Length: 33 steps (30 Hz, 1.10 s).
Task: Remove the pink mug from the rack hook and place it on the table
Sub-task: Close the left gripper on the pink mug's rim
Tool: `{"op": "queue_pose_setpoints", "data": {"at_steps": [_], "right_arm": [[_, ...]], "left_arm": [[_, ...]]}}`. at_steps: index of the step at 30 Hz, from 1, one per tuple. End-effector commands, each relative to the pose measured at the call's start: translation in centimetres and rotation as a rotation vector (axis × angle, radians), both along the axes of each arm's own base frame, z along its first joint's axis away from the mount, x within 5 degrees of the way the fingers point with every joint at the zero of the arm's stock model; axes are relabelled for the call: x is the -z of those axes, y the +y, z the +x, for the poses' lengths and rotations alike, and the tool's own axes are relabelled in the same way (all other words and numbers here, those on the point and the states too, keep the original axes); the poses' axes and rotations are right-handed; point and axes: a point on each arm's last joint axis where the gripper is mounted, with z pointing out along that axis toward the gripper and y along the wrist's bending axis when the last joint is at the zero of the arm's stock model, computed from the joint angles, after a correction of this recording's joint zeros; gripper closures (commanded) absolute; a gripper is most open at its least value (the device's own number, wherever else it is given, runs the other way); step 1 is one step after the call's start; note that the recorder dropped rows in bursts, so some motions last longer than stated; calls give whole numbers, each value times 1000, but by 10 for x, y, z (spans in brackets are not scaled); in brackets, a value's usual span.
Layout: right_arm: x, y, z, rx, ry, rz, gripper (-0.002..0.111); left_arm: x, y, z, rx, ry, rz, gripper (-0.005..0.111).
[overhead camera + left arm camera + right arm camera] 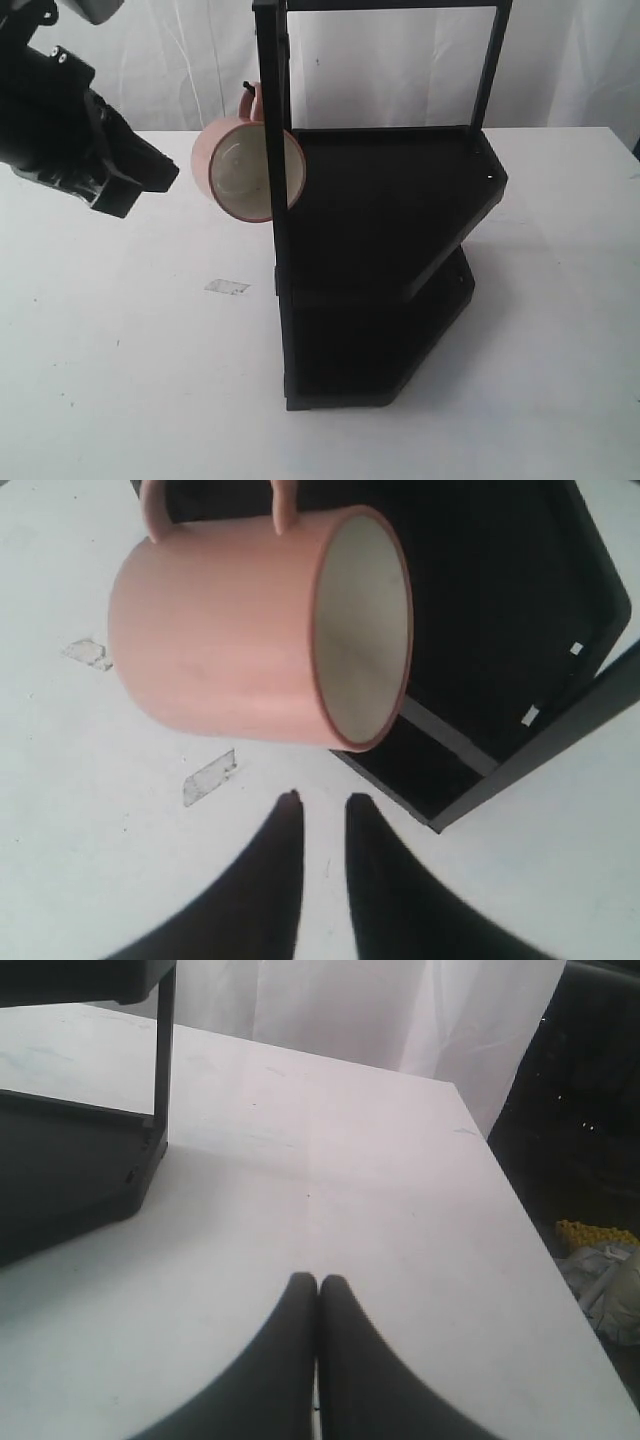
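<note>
Zero contact: left end effector (324, 798) slightly parted near pink mug (220, 630).

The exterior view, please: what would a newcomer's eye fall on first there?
The pink mug, hanging by its handle from the rack hook on the tall black shelf frame mid-table, mouth toward the camera. Next, the left gripper, poised just left of the mug, holding nothing.

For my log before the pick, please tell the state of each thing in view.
pink mug: hanging by its handle, mouth sideways, not gripped
rack hook: carrying the mug's handle
left claw: slightly open, holding nothing
right claw: shut, holding nothing
</note>
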Motion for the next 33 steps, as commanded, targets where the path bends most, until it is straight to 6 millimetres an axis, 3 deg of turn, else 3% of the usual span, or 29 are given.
{"op": "queue_pose_setpoints", "data": {"at_steps": [1, 2, 4, 14, 23, 33], "right_arm": [[0, 0, 0, 3, -9, 10, 108], [0, 0, 0, 3, -9, 10, 108], [0, 0, 0, 3, -9, 10, 108], [0, 0, 0, 3, -9, 10, 108], [0, 0, 0, 1, -9, 1, 108], [0, 0, 0, 1, -9, 1, 108]], "left_arm": [[-5, -7, -2, -6, 3, -115, 61], [-7, -9, -3, 14, -10, -131, 51], [-6, -9, 0, 31, -34, -121, 46], [13, -17, 30, -32, -28, -131, 46], [16, -9, 35, -76, -68, -35, 54], [17, -2, 39, -159, -89, 3, 54]]}}
